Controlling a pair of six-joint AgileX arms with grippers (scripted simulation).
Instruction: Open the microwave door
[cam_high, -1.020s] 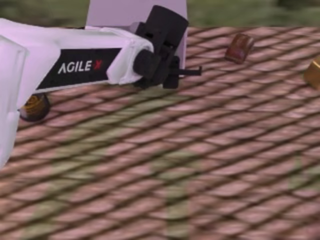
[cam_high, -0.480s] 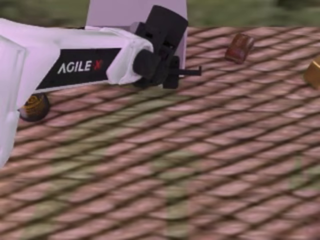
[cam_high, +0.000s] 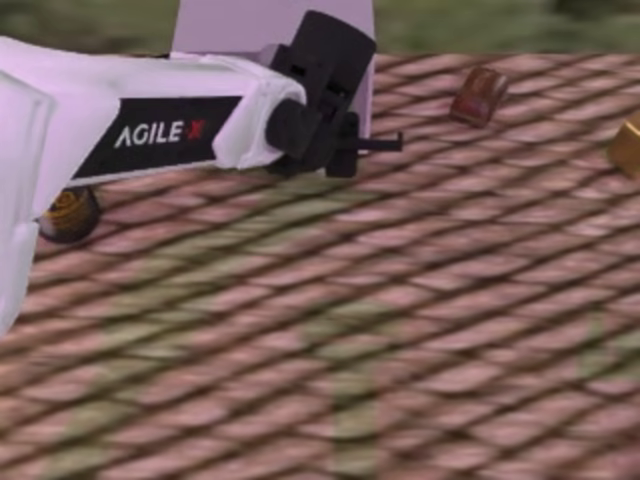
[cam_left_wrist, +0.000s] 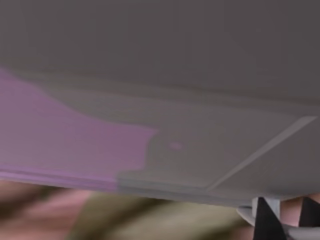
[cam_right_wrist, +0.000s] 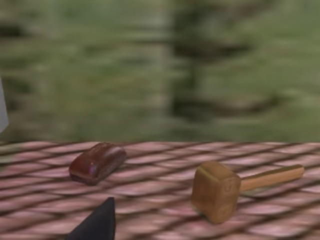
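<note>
Left arm (cam_high: 150, 125) reaches in from the table's left, stretched flat across the far edge, its gripper (cam_high: 385, 143) poking out at the right front corner of the microwave (cam_high: 240, 25), which sits at the far edge, left of centre. From above I cannot tell whether those fingers are clenched or released. The left wrist camera is jammed right up against the microwave (grey panel, purple tint spreading on one side), and dark fingertips (cam_left_wrist: 265, 220) peek in at the frame's edge. I cannot make out the door or its handle in any view. The right gripper is out of the top shot; its wrist camera shows one dark fingertip (cam_right_wrist: 97, 222), a wooden mallet (cam_right_wrist: 225, 190) lying on its side and a reddish-brown block (cam_right_wrist: 97, 162) beside it. A brown round thing (cam_high: 68, 212) hides under the left arm.
</note>
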